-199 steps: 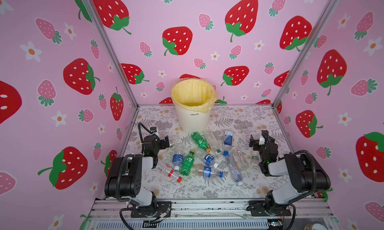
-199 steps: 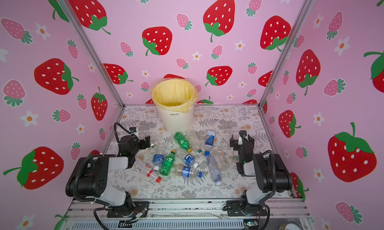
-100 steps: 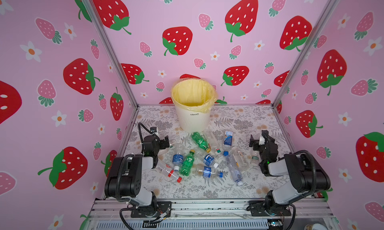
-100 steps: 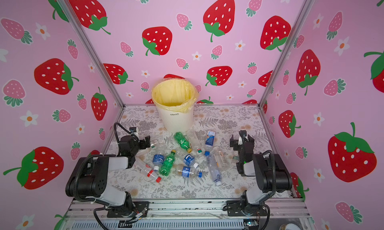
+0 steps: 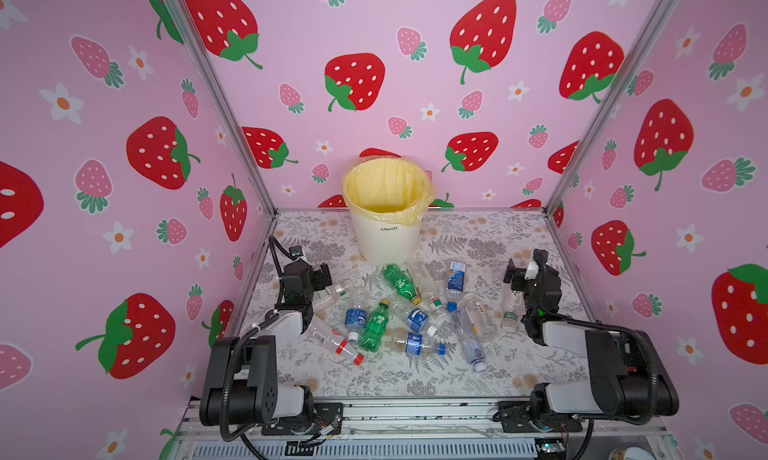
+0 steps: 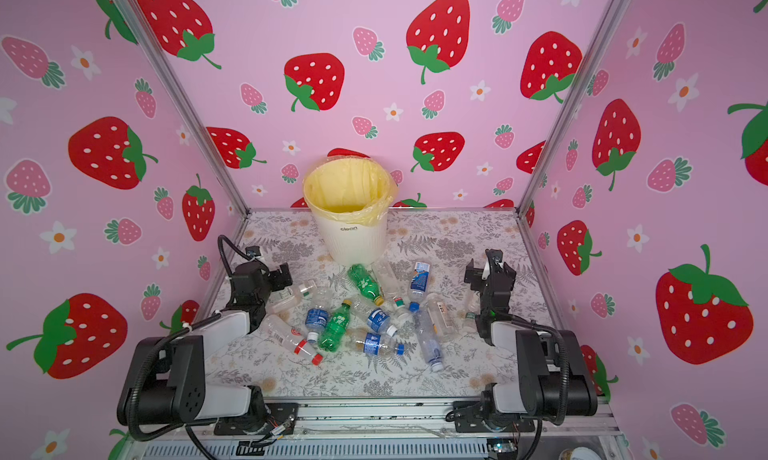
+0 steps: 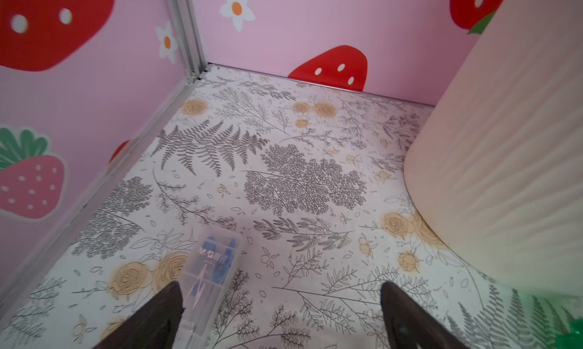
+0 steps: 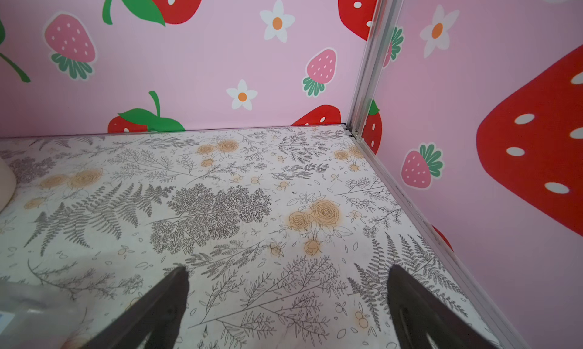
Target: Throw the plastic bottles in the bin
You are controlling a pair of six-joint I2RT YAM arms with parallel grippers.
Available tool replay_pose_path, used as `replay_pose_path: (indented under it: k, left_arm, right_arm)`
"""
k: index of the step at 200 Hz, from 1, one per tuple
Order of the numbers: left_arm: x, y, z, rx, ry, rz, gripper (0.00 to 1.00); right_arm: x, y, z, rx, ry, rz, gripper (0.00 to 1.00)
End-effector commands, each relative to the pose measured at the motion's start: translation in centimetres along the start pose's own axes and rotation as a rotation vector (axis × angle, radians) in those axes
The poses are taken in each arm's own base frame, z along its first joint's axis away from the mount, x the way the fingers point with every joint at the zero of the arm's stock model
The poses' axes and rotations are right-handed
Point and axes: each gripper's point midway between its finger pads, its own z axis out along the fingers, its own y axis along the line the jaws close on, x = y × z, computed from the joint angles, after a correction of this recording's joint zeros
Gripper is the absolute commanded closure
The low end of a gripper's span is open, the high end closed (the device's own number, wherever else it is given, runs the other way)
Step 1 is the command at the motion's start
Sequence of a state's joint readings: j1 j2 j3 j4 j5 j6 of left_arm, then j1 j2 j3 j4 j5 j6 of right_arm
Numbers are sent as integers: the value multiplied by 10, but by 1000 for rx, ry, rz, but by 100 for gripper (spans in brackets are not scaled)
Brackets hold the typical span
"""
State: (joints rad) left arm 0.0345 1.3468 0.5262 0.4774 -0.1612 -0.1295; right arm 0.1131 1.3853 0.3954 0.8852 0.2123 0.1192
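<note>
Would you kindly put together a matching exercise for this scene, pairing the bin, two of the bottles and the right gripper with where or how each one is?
Things:
1. bin
2. red-capped bottle
3. rear green bottle
4. right gripper

Places or states:
A. open, nothing between its jaws
B. lying right at the foot of the bin
C. upright by the back wall, lined with a yellow bag
D. lying at the front-left end of the bottle heap

Pairs: 1-C, 2-D, 3-B, 4-A.
</note>
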Motion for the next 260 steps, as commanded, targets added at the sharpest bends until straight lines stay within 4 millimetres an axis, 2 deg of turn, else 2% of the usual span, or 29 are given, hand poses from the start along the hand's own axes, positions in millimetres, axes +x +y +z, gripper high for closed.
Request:
replay_pose_path:
  k: [1, 24, 40, 80, 117, 139, 152, 163, 177, 193, 221, 240, 260]
  left_arm:
    - [-19, 22, -19, -140, -33, -53, 1]
    - [-37, 26, -41, -194, -75, -137, 1]
    - [-42, 16, -50, -157, -69, -194, 1]
    - [-30, 3, -65, -124, 68, -422, 1]
    - [-28, -57, -78, 105, 212, -462, 1]
    - [-21, -75, -84, 142, 252, -437, 1]
    - [-20, -82, -90, 174, 298, -482, 1]
    - [-26, -90, -98, 213, 332, -512, 1]
    - [-43, -104, -109, 300, 328, -502, 1]
    - [-53, -104, -117, 297, 322, -440, 1]
    - [-45, -86, -121, 204, 358, -350, 1]
    - [-45, -87, -122, 212, 368, -306, 1]
    - [-56, -92, -122, 231, 362, -276, 1]
  right_arm:
    - [5, 2, 4, 0, 131, 62, 1]
    - [1, 9, 5, -28, 232, 76, 1]
    - [2, 8, 1, -14, 311, 98, 1]
    - [17, 11, -19, -22, 500, 138, 1]
    - [39, 14, -42, -45, 604, 165, 1]
    - [56, 10, -50, -28, 641, 156, 1]
    - [66, 10, -52, -24, 669, 145, 1]
    - [76, 11, -54, -28, 697, 142, 1]
    - [85, 12, -55, -34, 726, 141, 0]
    - [92, 10, -54, -16, 736, 146, 2]
    - [96, 11, -53, -11, 735, 173, 6]
    - [102, 12, -51, -9, 754, 179, 10]
    - [106, 17, -49, -27, 768, 197, 15]
